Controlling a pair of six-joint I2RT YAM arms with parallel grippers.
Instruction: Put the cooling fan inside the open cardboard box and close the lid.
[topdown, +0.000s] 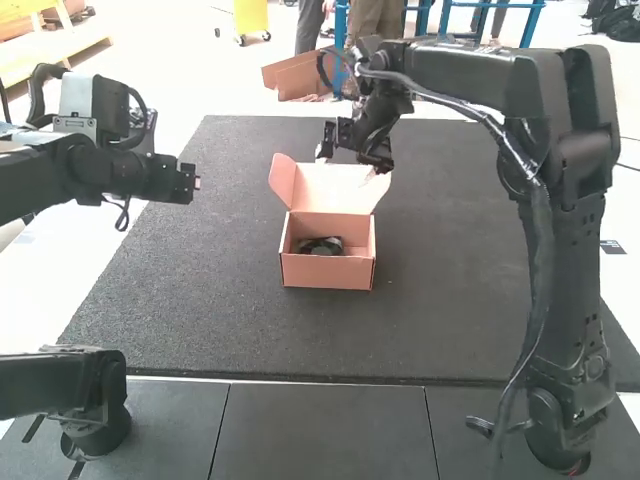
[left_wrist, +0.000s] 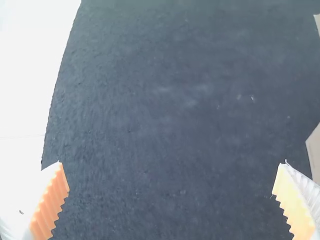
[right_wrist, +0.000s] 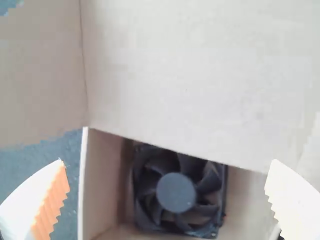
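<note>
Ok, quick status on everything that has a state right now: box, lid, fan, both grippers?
cardboard box: open, upright on the mat.
lid: raised, not closed.
cooling fan: inside the box, lying flat.
left gripper: open, empty, over bare mat.
right gripper: open, empty, by the lid's top edge.

Black textured mat (topdown: 460, 300) spread across middle of white tabletop (topdown: 45, 290); dark flat panels (topdown: 320, 430) along near edge; small brown cardboard box (topdown: 296, 74), possibly open, beyond far edge.
</note>
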